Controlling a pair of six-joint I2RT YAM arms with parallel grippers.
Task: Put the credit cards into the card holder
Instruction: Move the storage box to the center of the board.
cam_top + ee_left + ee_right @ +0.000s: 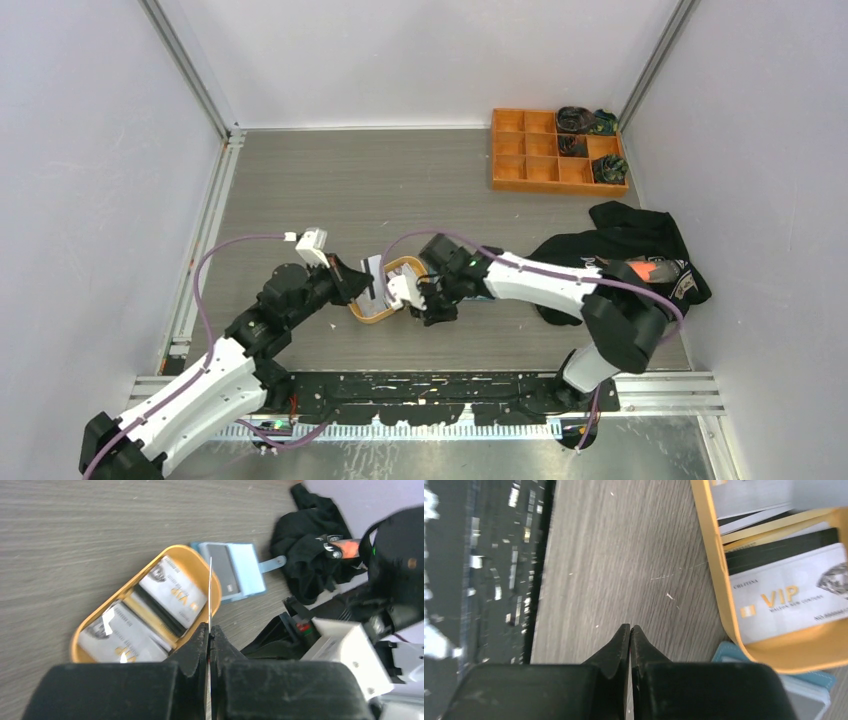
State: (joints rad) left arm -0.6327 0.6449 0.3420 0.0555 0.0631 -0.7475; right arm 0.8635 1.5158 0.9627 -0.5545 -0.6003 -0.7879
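Carrying one card (210,595) to the holder (247,570) is the step in hand, I judge; the left gripper (209,630) is clamped on it, edge-on, above the tray (120,593) rim. The holder lies open just beyond the tray — touching it or nearly so — with a grey card (222,572) on its near half; more cards (172,590) lie in the tray. The right gripper (630,630) has its fingers together on nothing I can see, low over the table (100,520) beside the tray. To do this well: tilt the card flat, line its edge with a pocket mouth, slide slowly; the right gripper could pin the holder — it looks light enough to skid.
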